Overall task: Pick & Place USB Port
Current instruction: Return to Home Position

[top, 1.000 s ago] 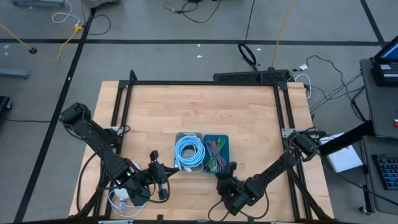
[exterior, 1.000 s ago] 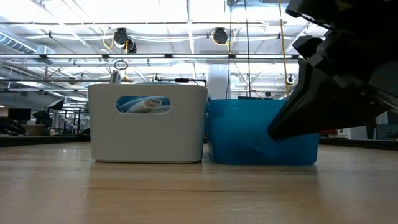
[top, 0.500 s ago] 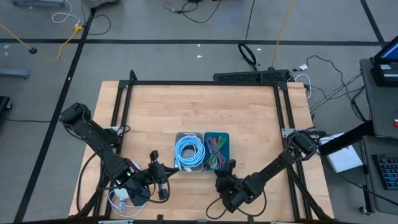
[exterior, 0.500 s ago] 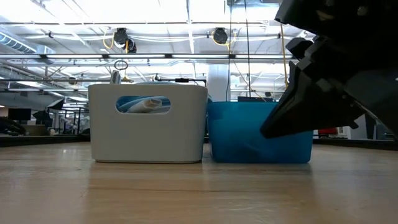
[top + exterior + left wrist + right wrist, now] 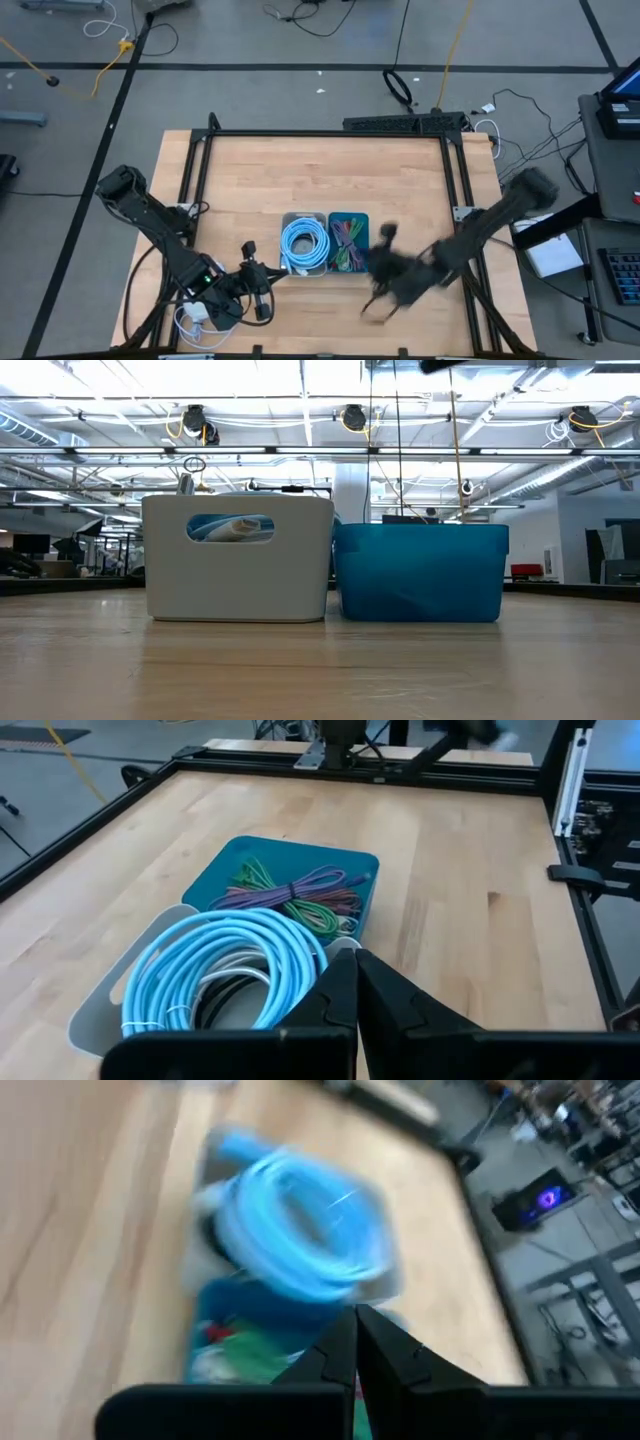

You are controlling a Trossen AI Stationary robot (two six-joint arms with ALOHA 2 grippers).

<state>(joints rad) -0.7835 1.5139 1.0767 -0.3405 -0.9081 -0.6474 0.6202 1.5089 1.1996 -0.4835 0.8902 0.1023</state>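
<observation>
Listing: purple cable [image 5: 347, 242] in blue bin [image 5: 348, 216], blue cable [image 5: 300, 244] in gray bin [image 5: 303, 215], bins touching. We carry nothing: right gripper [image 5: 356, 1316] pinched closed, blue bin's 4 o'clock; left gripper [image 5: 352, 958] closed, gray bin's 8 o'clock.

On the table [image 5: 300, 170], the left bin [image 5: 238, 580] holds the coiled cable [image 5: 270, 935]; touching its right side sits the right bin [image 5: 420, 575], cable bundle [image 5: 295, 895] inside.

Black, jointed left arm [image 5: 150, 222] seemingly bears a small green light [image 5: 205, 283].
</observation>
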